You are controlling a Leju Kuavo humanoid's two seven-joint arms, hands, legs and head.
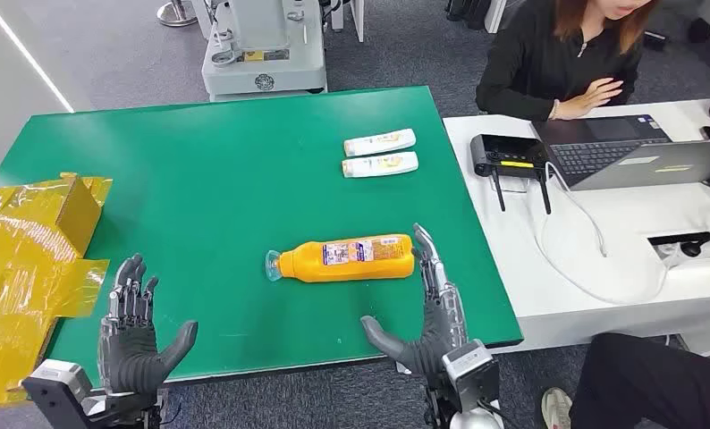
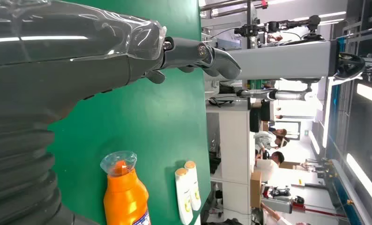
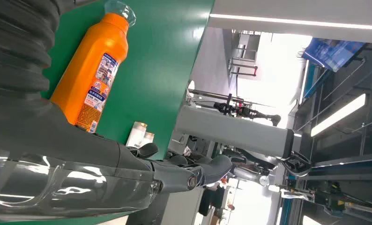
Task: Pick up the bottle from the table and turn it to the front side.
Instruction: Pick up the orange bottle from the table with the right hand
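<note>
An orange bottle (image 1: pixel 347 257) with a clear cap and a printed label lies on its side on the green table (image 1: pixel 226 170), cap toward the left. My right hand (image 1: pixel 427 317) stands open just to the right of the bottle's base, fingertips (image 1: pixel 423 239) well above it, thumb spread toward the front edge. My left hand (image 1: pixel 135 331) is open at the front left corner of the table, well away from the bottle. The left wrist view shows the bottle (image 2: pixel 125 194) cap-first; in the right wrist view the bottle (image 3: pixel 93 79) lies below my open fingers (image 3: pixel 174 171).
Two small white tubes (image 1: pixel 380 153) lie side by side at the table's far right. Yellow packaging (image 1: pixel 29 250) sits on the left edge. A white desk (image 1: pixel 620 232) to the right holds a router, cables and a laptop, with a seated person (image 1: pixel 566 54) behind it.
</note>
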